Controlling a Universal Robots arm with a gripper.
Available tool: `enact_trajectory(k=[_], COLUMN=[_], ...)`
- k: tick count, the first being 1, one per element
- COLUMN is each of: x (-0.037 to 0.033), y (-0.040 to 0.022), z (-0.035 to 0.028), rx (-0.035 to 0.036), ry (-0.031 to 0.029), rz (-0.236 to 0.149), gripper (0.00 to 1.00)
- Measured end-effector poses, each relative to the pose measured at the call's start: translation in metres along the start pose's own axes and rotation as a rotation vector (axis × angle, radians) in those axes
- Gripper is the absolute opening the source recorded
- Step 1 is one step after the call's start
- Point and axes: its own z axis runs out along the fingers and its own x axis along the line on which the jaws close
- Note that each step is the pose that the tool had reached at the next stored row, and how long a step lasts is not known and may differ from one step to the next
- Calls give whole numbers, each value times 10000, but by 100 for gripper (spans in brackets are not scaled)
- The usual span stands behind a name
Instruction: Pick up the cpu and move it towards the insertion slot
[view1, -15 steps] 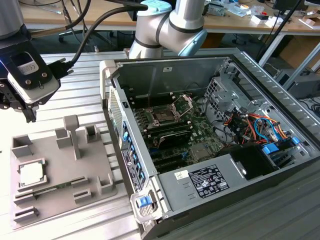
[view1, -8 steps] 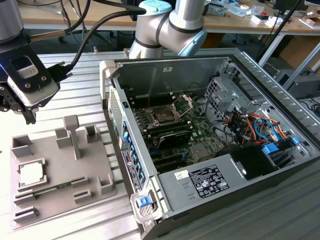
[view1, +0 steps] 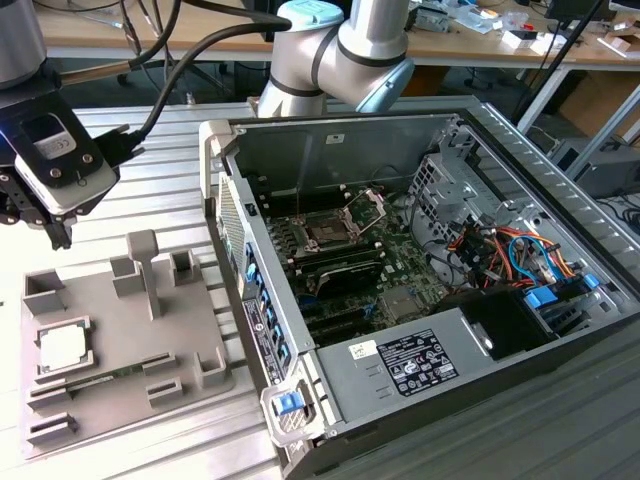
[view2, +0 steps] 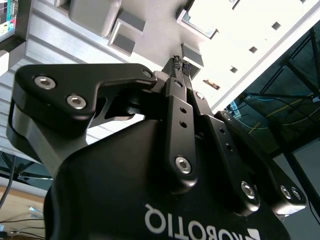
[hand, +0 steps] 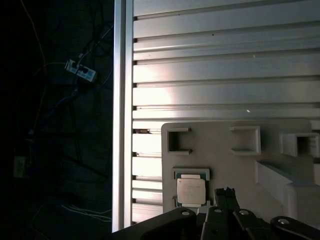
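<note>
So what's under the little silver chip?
The chip lies in a square pocket of the grey tray, which rests on the ribbed metal table. The pocket's floor beneath it is covered.

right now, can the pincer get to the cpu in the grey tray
Probably yes: the cpu lies uncovered in a recess of the tray, and the pincer hangs above it with nothing between, though it looks shut.

Robotics lab — slotted aluminium worktop (view1: 170, 190), opened computer case (view1: 320, 150), robot arm (view1: 370, 40) — cable-strewn wooden benches (view1: 90, 38) on the far side.
</note>
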Motion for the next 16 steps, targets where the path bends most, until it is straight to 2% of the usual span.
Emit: enact_trajectory(k=[16], x=[12], y=[-1], z=[24], rx=[0], ry=[-1], rz=[0], gripper=[11])
